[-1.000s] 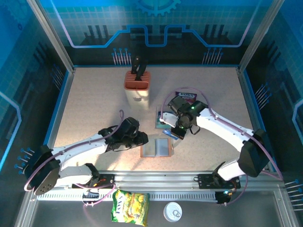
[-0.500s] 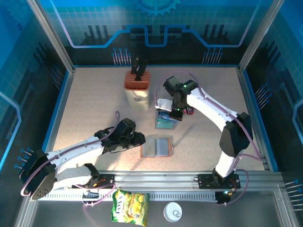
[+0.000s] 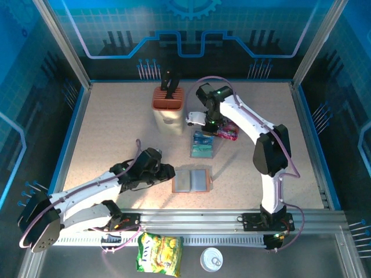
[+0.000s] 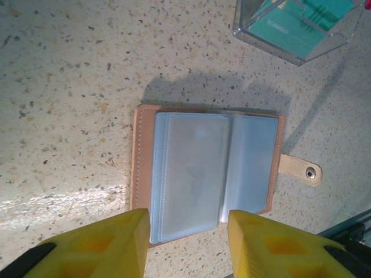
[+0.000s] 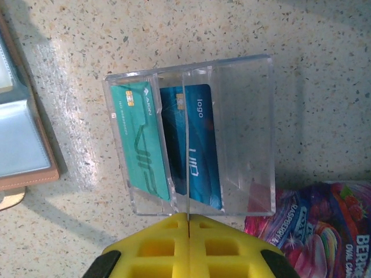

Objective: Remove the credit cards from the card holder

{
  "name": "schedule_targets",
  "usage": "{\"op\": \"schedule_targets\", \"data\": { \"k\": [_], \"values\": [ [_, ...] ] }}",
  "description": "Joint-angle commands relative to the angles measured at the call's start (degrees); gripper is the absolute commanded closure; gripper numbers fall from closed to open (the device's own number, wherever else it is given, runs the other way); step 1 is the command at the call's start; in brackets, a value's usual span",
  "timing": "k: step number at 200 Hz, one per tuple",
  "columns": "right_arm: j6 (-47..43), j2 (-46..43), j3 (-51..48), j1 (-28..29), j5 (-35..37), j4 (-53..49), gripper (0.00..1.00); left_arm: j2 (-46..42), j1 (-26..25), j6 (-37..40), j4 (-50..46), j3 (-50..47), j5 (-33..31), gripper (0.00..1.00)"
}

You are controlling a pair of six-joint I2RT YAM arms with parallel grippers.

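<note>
Overhead first: the card holder (image 3: 191, 180) lies open and flat on the table (image 3: 116, 133), just ahead of the left gripper (image 3: 167, 172). The right arm (image 3: 246, 119) bends down beside a clear tray (image 3: 203, 152), which stands well beyond the left jaws, past the holder. A purple snack packet (image 3: 230, 132) lies close by the tray.

Left wrist view: the jaws stand wide apart and hold nothing. The holder's near edge sits right at their tips; whether a finger touches the leather I cannot tell. Its grey-blue sleeves face up and look empty, with no card edge showing in either. The snap tab (image 4: 298, 169) juts out on the right-hand finger's side.

Right wrist view: the right gripper (image 5: 188, 219) has its jaws pressed together on a thin card, seen edge-on. Just ahead of the tips, the tray holds two credit cards (image 5: 138, 156) leaning side by side, a teal one and a blue card (image 5: 194, 145). The tray's end towards the packet is bare.

By my reading the job is nearly or wholly done. Three cards are out, and what is left is only to check any sleeve hidden under the top leaves.
</note>
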Motion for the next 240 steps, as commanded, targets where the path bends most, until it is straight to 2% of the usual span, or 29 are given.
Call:
{"op": "schedule_targets", "data": {
  "k": [1, 31, 70, 152, 190, 240],
  "values": [
    [-1.5, 2.6, 2.7, -1.0, -1.4, -2.5, 1.00, -1.3, 0.5, -1.7, 0.2, -1.6, -0.2, 0.60],
    [-1.2, 4.7, 3.1, -1.3, -2.1, -2.5, 0.99, -1.4, 0.7, -1.5, -0.2, -1.6, -0.2, 0.60],
    [-0.5, 5.5, 3.1, -1.4, -2.5, -2.8, 0.93, -1.5, 1.0, -1.9, 0.4, -2.0, -0.1, 0.59],
    [3.6, -0.5, 1.1, -1.3, -2.4, -2.5, 0.85, 2.8, 1.1, -1.8, 3.5, -1.9, 1.5, 0.59],
    [11.9, -6.0, -4.8, -1.3, -5.7, 3.5, 0.85, 5.9, 1.1, -1.4, 5.6, -1.7, 2.3, 0.59],
    [32.3, -15.0, -17.5, -0.7, -9.0, 15.1, 0.88, 9.6, 1.1, -1.4, 8.0, -1.3, 3.8, 0.63]
  ]
}}
